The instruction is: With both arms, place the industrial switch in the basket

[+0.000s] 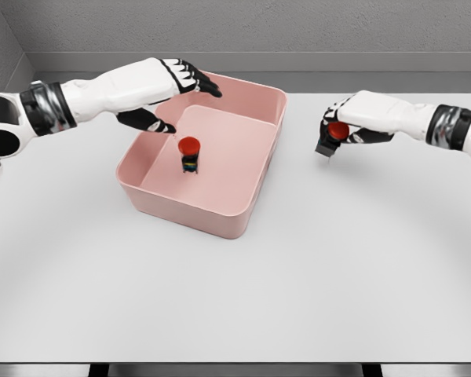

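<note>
One switch inside pink basket beneath open left hand, right hand gripping another — outside it

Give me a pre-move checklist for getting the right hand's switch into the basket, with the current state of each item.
1. Right hand grips its industrial switch: ok.
2. That switch is lifted off the table: cannot tell.
3. First switch already inside the pink basket, upright: ok.
4. Left hand open, holding nothing: ok.
5. Left hand out of the drop zone: not ok, it hovers over the basket's left rim.
6. Held switch above the basket: not ok, it is right of the basket.
</note>
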`<state>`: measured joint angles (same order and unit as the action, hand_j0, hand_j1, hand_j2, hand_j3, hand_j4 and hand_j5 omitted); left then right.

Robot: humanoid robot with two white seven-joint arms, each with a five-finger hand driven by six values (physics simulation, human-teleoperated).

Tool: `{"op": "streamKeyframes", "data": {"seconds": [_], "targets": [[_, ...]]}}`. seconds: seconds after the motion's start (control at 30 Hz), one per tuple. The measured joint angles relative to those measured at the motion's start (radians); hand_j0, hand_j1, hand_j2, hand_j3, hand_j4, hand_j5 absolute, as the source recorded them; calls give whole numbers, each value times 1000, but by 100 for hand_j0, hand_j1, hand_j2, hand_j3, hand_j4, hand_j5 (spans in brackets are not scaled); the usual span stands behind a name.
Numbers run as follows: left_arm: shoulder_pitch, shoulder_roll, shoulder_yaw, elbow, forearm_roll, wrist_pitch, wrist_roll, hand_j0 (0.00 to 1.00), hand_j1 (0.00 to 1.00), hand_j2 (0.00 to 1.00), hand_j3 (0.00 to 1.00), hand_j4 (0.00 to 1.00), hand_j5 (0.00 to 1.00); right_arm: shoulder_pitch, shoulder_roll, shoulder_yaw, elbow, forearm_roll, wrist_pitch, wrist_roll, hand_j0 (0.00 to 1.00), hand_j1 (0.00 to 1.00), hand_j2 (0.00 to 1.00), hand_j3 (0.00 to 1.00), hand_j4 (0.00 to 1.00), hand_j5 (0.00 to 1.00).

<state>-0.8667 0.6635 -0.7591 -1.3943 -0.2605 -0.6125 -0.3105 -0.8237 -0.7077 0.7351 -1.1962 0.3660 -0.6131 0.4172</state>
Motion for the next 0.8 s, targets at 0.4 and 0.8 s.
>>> {"op": "streamKeyframes", "data": {"seconds": [0.4, 0.8], "targets": [[-2, 69, 10, -14, 23, 0, 5, 100, 100, 100, 100, 100, 100, -21, -10, -21, -94, -2, 0, 2, 45, 45, 45, 45, 45, 45], [64, 222, 14, -4, 116, 0, 6, 100, 100, 100, 100, 100, 100, -57, -3, -20, -153, -2, 0, 2, 45, 45, 45, 45, 45, 45]]}}
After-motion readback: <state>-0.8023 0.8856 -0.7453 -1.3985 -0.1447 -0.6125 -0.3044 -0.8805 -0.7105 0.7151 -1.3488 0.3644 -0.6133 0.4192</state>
